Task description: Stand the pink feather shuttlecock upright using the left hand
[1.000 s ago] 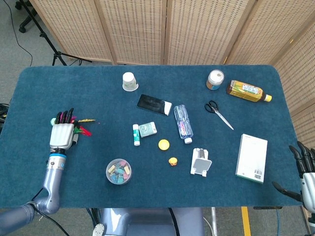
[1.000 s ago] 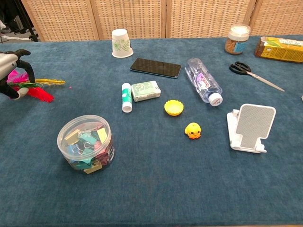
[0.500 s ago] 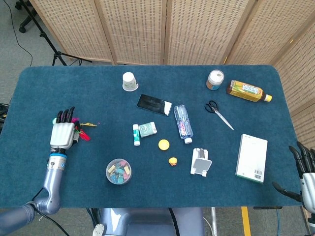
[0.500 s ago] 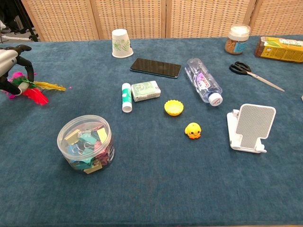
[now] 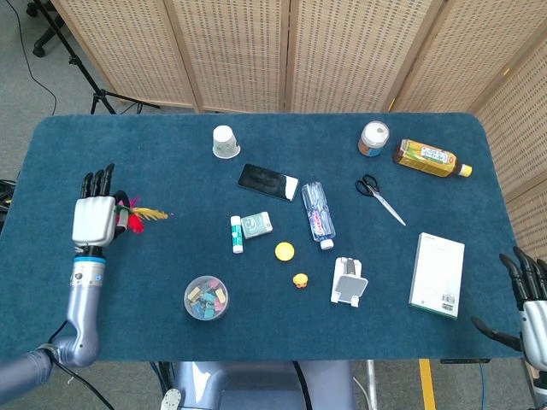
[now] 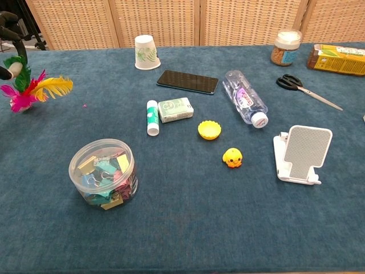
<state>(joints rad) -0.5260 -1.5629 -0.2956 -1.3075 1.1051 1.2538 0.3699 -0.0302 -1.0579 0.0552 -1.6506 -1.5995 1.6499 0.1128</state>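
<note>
Pink feather shuttlecock (image 6: pixel 31 91) at the far left of the blue surface (image 5: pixel 256 325), pinched by the left hand (image 5: pixel 92 219) near its base. Lifted clear of the cloth in the chest view, with feathers fanning out to the right and slightly downward: pink low, yellow stretched sideways, green nearest the fingers. Long axis close to level, then, or tilted only a little; base toward the hand, plume pointing toward the middle of the surface. Only a dark fingertip and a pale knob visible at the picture's left edge in the chest view, so exact finger placement hard to read. From the head view, back of the left hand facing up, fingers pointing away from the robot, feathers poking out on its right side.

Right hand (image 5: pixel 532 301) well apart at the opposite corner, fingers spread, holding nothing, near the white box (image 5: pixel 438 275). Left hand plainly the nearer, and already in contact.

For the coming move, probably a turn of the wrist to bring the base downward and the plume up before setting down.

Against half a second ago: hand drawn back toward the left edge and raised, shuttlecock higher in the chest view, and the plume opened out, yellow and pink now showing where red lay low against the cloth.
</note>
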